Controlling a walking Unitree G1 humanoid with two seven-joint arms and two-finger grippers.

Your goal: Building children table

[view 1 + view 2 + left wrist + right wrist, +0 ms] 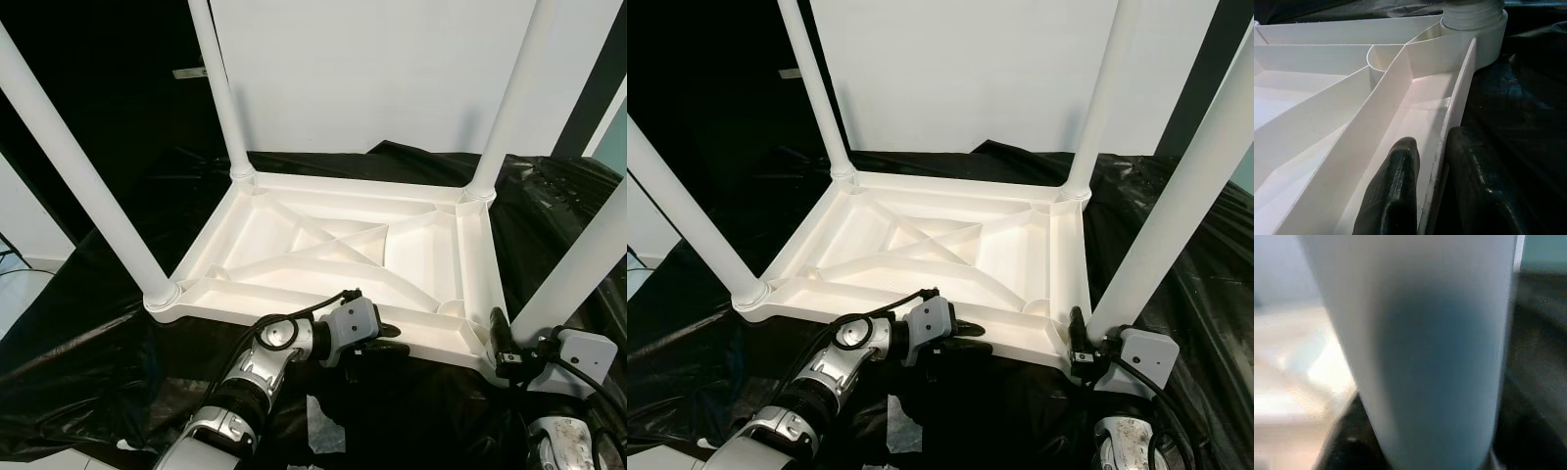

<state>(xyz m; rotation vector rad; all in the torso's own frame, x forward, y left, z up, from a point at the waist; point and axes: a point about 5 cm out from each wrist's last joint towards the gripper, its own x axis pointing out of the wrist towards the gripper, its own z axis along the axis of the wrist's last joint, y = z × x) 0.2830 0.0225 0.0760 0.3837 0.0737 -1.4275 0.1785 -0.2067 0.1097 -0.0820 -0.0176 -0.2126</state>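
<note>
Left gripper (pixel 377 338) sits at the near rim of the upturned white plastic children's table (pixel 333 250), its two black fingers (pixel 1393 191) straddling the thin rim wall, one inside the tray-like underside and one outside, closed on that edge. Right gripper (pixel 509 345) is at the near right corner, set around the base of the near right white tubular leg (pixel 578 264); the wrist view shows that leg close between its fingers, but whether they press on it I cannot tell.

All four legs stand up from the corner sockets: near left leg (pixel 73 166), far left leg (pixel 220 88), far right leg (pixel 514 93), near right leg. The moulded piece looks light and stiff, braced by diagonal ribs (pixel 323 240), with a smooth, probably slippery skin. The rim wall gives a firm pinch; a leg taken low, by its socket, should lever least.

The table lies on crumpled black plastic sheeting (pixel 88 352) spread over the floor, likely slick underneath. A white wall panel (pixel 372 69) stands behind, with darkness to the far left.
</note>
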